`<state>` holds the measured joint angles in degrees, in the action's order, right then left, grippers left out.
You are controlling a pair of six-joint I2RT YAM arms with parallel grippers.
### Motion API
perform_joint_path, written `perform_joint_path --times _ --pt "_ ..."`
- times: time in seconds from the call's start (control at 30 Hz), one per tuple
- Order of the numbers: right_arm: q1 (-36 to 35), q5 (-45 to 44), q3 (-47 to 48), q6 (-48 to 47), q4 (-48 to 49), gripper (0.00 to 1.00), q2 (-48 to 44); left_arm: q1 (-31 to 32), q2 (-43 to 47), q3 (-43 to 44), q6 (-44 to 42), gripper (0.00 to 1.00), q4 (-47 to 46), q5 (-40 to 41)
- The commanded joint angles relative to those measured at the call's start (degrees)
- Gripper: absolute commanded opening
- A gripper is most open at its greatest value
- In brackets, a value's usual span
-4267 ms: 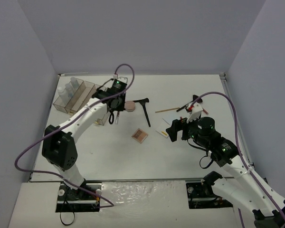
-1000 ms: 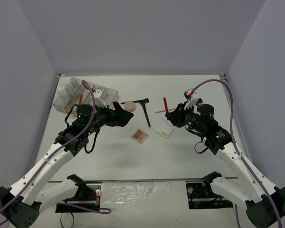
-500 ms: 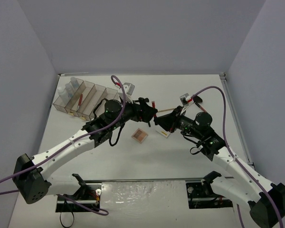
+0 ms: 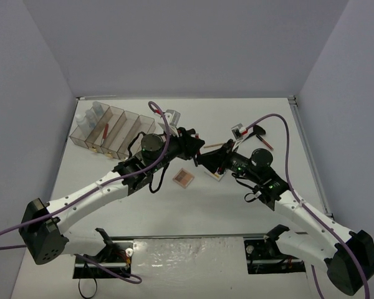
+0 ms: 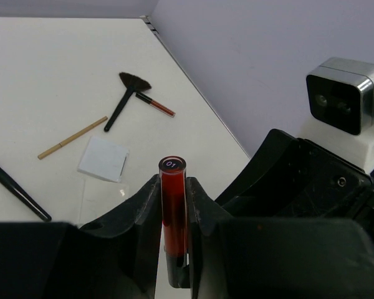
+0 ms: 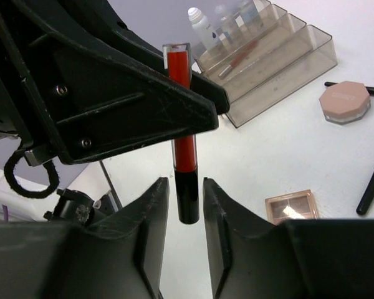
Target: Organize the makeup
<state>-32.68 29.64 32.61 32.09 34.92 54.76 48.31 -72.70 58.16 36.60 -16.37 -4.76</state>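
The step in hand is a mid-air pass of one piece of makeup from arm to arm, above the middle of the bench [image 4: 237, 199]. The red cosmetic tube [image 5: 172, 205], clear-walled with a black end and a cap marked 01, sits clamped between the fingers of the left claw [image 5: 173, 182]. That claw is closed narrow on the tube's red part, with the cap sticking out past the fingertips.

The right claw [image 6: 186, 187] is only slightly parted around the black end; in its wrist view a thin gap shows on each side, so it brackets the tube without gripping it, and the weight looks to rest with the left claw alone.

The rest lies on the bench: the pink compact [image 6: 343, 101] and the square palette [image 6: 291, 207] near the middle; a white pad [image 5: 104, 159], a fan brush [image 5: 126, 99] and a tan pencil [image 5: 71, 137] further right. The clear organizer tray [image 4: 87, 138] stands well apart at the far left, with bottles [image 6: 202, 25] in its end compartment and a red pencil [image 4: 105, 131] in the next.

Next, the right claw should probably widen a little more and back straight off the black end without nudging it; then the left arm can swing the tube to the tray, likely beside the red pencil; the chief risk is the tube twisting in a narrow grip.
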Motion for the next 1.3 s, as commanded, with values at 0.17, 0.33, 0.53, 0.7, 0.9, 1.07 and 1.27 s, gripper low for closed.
perform_joint_path --times 0.17,0.33,0.53,0.7,0.9,1.07,1.27 --pt "-0.18 -6.67 3.67 -7.02 -7.41 0.93 0.93 -2.01 2.25 3.08 -9.22 0.0 6.99 8.08" --pt "0.07 -15.17 7.03 -14.08 -18.42 1.0 0.26 -12.63 2.51 6.61 -17.85 0.0 18.31 9.23" --pt "0.53 -22.46 7.54 -18.45 -26.16 1.0 0.43 -32.49 -8.0 16.92 -33.77 0.0 32.79 10.58" --pt "0.91 -20.97 6.9 -19.66 -27.32 1.0 1.31 -42.13 -21.68 30.53 -43.55 0.0 38.15 11.79" --pt "1.65 -19.53 6.85 -21.22 -29.02 1.0 0.87 -47.22 -35.34 41.78 -48.45 0.0 40.01 12.23" --pt "2.76 -18.57 6.68 -21.41 -29.87 1.0 0.92 -48.04 -43.96 48.89 -50.85 0.16 42.63 12.31" --pt "3.67 -19.08 7.18 -20.85 -30.08 1.0 1.3 -49.45 -45.88 47.75 -50.78 0.59 40.71 13.46"
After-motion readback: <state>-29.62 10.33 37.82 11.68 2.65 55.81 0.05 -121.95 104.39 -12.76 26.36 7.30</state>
